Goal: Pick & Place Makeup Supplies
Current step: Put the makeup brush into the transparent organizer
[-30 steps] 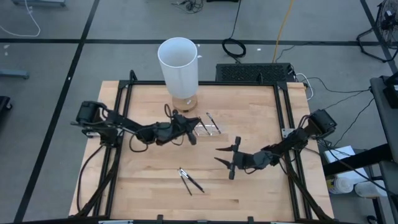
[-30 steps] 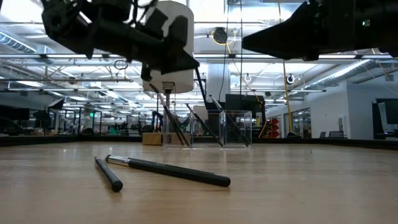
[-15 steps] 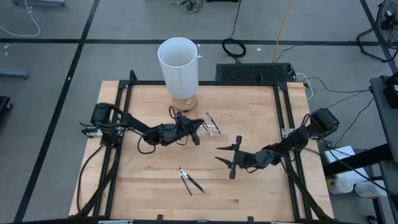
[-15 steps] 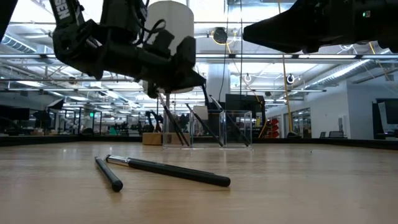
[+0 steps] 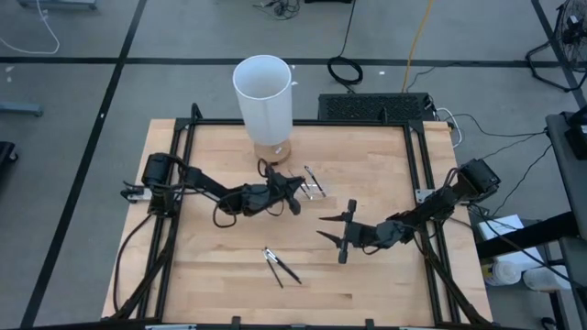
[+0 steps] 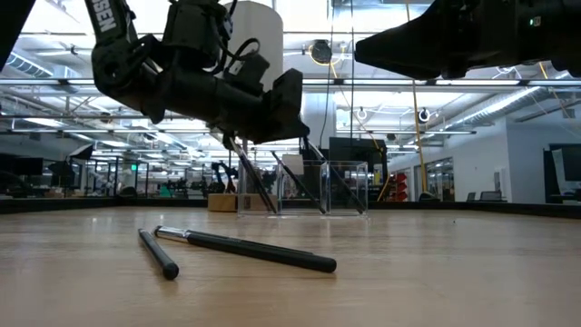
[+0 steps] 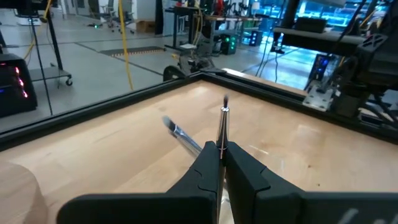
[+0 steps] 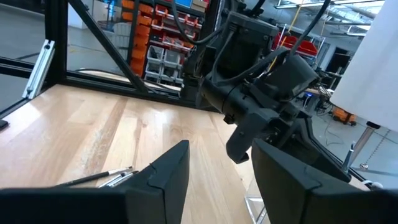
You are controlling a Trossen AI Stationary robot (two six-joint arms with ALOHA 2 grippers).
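My left gripper (image 5: 292, 195) (image 7: 221, 148) hovers beside the small clear tray (image 5: 314, 184) (image 6: 304, 189) and is shut on one thin dark stick (image 7: 222, 127). Several sticks (image 6: 254, 177) lean in the tray, lower ends on its floor. Another stick with a pale tip (image 7: 180, 132) lies ahead of the left fingers. Loose sticks (image 5: 281, 266) (image 6: 245, 250) (image 8: 99, 178) lie flat on the table near its front. My right gripper (image 5: 339, 235) (image 8: 217, 180) waits open, right of the middle, touching nothing. The tall white cylinder (image 5: 263, 96) stands at the far edge. My left gripper pinches the stick between its two fingertips (image 7: 208, 155), the fingers lying across it. The stick's longer part hangs down below the fingers, its metal-ringed tip (image 7: 224, 109) standing up above them. It is lifted off the table; what lies between the fingertips is hidden by the fingers.
A black frame rail (image 5: 417, 174) runs round the wooden table top. There is bare wood (image 5: 220, 257) between the tray and the loose sticks and at the table's left. A dark box (image 5: 374, 106) sits behind the far edge.
My left gripper has moved toward the table's right, closing on the clear tray, and its arm has stretched out farther over the table. The right arm and the loose sticks have kept still.
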